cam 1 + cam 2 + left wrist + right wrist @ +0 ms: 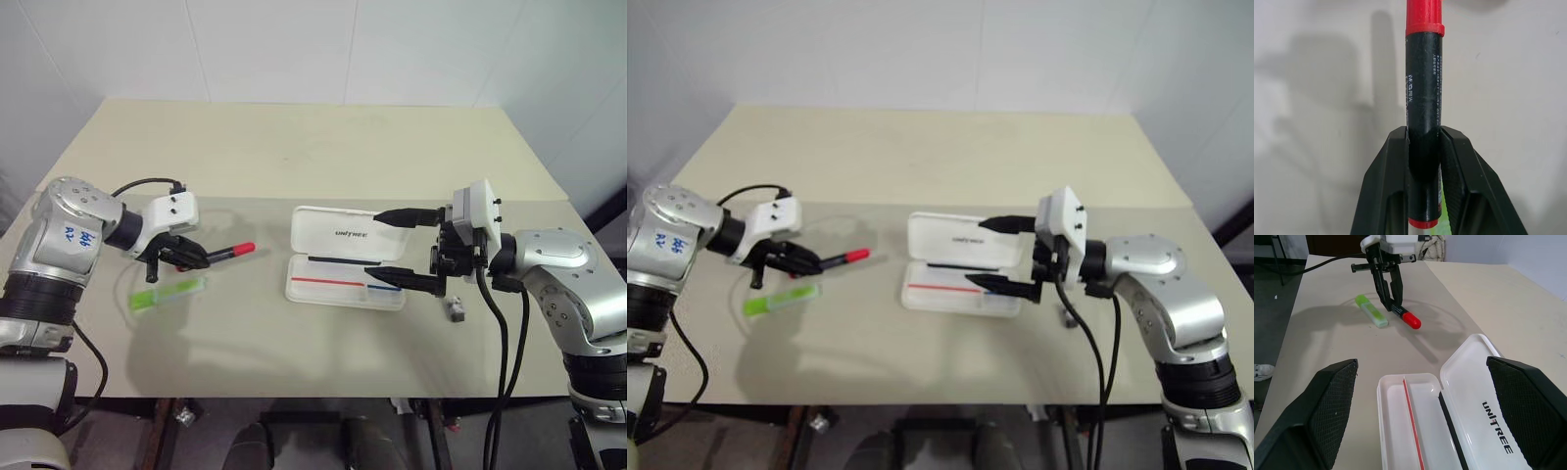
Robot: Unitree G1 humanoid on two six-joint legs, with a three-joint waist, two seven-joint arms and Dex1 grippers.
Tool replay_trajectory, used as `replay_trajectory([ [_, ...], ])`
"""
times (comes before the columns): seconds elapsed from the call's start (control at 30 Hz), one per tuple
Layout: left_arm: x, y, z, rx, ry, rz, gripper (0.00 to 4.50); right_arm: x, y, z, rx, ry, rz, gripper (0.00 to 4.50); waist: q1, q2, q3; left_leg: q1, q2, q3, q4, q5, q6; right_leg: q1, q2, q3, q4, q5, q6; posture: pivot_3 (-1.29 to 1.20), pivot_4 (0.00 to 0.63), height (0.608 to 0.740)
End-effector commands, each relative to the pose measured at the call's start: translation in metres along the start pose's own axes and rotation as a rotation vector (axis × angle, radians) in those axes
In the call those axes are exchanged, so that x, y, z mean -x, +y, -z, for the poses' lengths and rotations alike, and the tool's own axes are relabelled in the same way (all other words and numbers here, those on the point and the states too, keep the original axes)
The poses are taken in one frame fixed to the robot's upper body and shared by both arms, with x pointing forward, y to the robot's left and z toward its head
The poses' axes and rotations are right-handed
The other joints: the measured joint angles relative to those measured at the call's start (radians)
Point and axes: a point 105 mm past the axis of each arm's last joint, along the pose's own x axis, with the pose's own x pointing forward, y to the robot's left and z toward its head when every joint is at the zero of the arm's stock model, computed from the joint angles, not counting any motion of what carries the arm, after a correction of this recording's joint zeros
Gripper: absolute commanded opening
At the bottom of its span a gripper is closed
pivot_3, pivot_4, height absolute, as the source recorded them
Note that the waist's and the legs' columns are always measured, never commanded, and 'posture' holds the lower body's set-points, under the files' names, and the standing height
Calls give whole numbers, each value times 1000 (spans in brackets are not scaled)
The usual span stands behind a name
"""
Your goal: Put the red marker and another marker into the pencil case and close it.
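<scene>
Left jaws (pixel 192 257) grip the red marker (pixel 231 252) by its black part, lifted above the table (pixel 294 147) (the green marker (pixel 171 291) lies below). Right jaws (pixel 392 247) stand wide open, either side of the open pencil case (pixel 343 257).

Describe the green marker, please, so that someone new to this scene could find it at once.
On the beige table, look toward the robot's left, away from the open white pencil case. The green marker lies flat there, just below the left gripper. Unlike the red marker held in that gripper, it is pale, translucent and untouched.
</scene>
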Motion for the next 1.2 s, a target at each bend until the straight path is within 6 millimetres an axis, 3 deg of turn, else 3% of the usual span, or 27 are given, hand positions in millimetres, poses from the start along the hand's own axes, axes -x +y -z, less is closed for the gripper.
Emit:
replay_trajectory([
  [0.03, -8, -7, -30, -69, -56, 21, 539, 3, 0, -2, 27, 1, 6, 4500, 2, 0, 0, 0, 0, 0, 0, 0, 0, 0, 0, 0, 0, 0, 0, 0, 150, 740],
  [0.2, -39, -15, -66, -129, -133, 64, 539, 16, 0, 11, 6, 45, 55, 4500, 5, 0, 0, -1, -1, -2, 1, 0, 0, 1, 0, 1, -1, 1, 1, 0, 150, 740],
  [0.5, -76, -18, -102, -237, -180, 111, 539, 49, -4, 37, -17, 149, 169, 4500, 1, 0, 0, 0, -1, -1, 0, 0, 0, 1, 1, 2, -1, 0, 2, 0, 150, 740],
  [0.67, -85, -19, -112, -272, -192, 126, 539, 53, -2, 37, -18, 155, 200, 4500, 0, 0, 0, 0, -2, -1, 1, 0, 0, 1, 1, 3, -1, 1, 3, 0, 150, 740],
  [0.77, -101, -19, -124, -296, -197, 129, 539, 51, 4, 37, -22, 141, 218, 4500, 4, 0, 0, 0, -2, -1, 1, 0, 0, 1, 1, 4, -1, 1, 3, 0, 150, 740],
  [1.2, -125, -19, -121, -308, -177, 139, 539, 49, 9, 29, -22, 118, 265, 4500, 4, 0, 0, 0, -2, -1, 1, 0, 0, 1, 1, 5, -2, 1, 4, 0, 150, 740],
])
